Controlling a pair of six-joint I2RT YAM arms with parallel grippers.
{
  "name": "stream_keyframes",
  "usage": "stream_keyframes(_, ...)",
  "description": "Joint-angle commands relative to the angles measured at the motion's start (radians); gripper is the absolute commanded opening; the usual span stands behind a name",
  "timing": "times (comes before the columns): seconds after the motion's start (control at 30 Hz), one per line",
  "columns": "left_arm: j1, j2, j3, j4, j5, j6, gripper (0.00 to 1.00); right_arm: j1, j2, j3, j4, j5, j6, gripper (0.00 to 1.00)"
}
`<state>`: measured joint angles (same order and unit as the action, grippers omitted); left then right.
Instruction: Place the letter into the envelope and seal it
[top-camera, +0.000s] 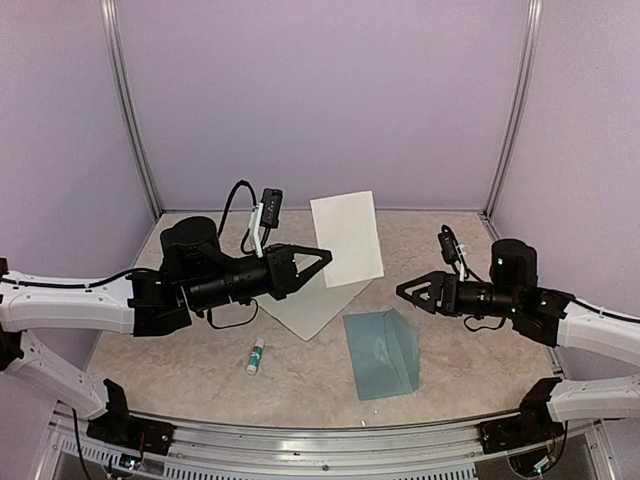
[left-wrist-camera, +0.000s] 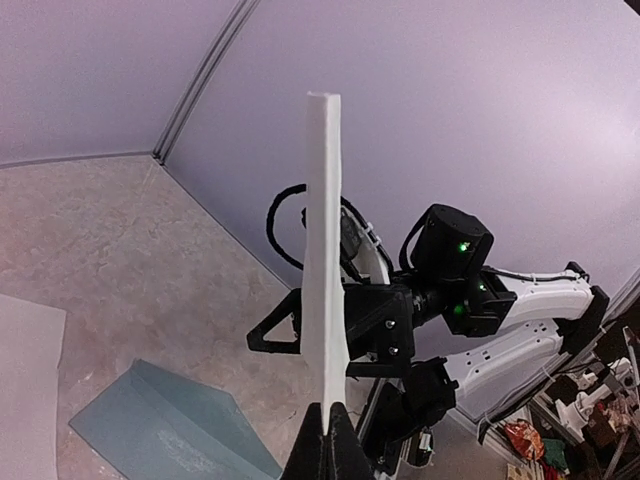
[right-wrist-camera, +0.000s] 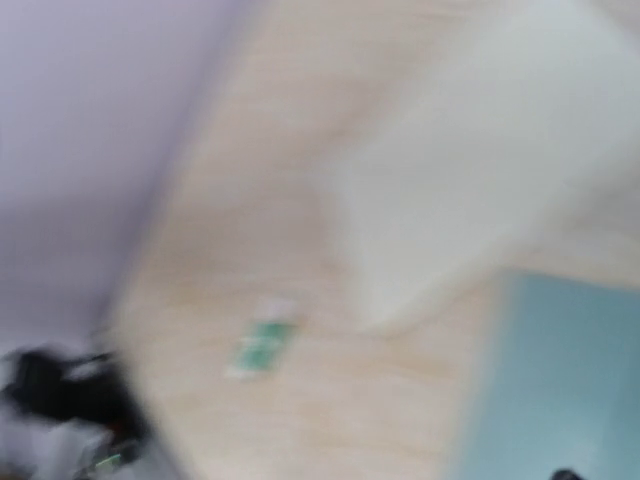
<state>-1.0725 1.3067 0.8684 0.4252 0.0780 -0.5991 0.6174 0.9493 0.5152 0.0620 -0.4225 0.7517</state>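
The left gripper (top-camera: 322, 262) is clenching the letter (top-camera: 347, 238), holding it up behind the envelope (top-camera: 381, 353); the right gripper (top-camera: 404, 290) is hanging released beside the envelope

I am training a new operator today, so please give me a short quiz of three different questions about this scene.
1. True or false: the left hand holds the letter up off the table.
2. Where does the envelope lie?
A. in the right hand
B. flat on the table
C. on top of the glue stick
3. Fill in: the right hand is ____ and holds nothing.

Key
1. true: in the left wrist view the sheet stands edge-on, pinched at its bottom.
2. B
3. open
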Motion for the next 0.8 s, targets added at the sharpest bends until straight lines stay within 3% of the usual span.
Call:
stream_keyframes(0.0,-0.014,0.034,-0.011,0.092,0.063,-0.012,0.00,0.011,-0.003,0.028,0.381,-0.349,-0.007,0.96)
stream_keyframes(0.07,-0.018,0.038,-0.014,0.112,0.085,-0.009,0.00,0.013,0.003,0.045,0.453,-0.386,0.011,0.97)
stream_keyframes(0.27,-0.030,0.042,-0.016,0.144,0.150,0.014,0.00,0.016,0.078,0.147,0.449,-0.433,-0.016,0.95)
stream_keyframes(0.37,-0.032,0.046,-0.012,0.138,0.149,0.016,0.00,0.023,0.110,0.176,0.455,-0.456,-0.019,0.88)
stream_keyframes(0.43,-0.033,0.052,-0.003,0.118,0.143,0.018,0.00,0.031,0.121,0.189,0.458,-0.458,-0.022,0.75)
stream_keyframes(0.57,-0.033,0.071,0.009,0.089,0.137,0.024,0.00,0.041,0.137,0.195,0.478,-0.474,-0.017,0.39)
stream_keyframes(0.77,-0.032,0.096,0.023,0.070,0.140,0.031,0.00,0.046,0.145,0.182,0.510,-0.467,0.000,0.08)
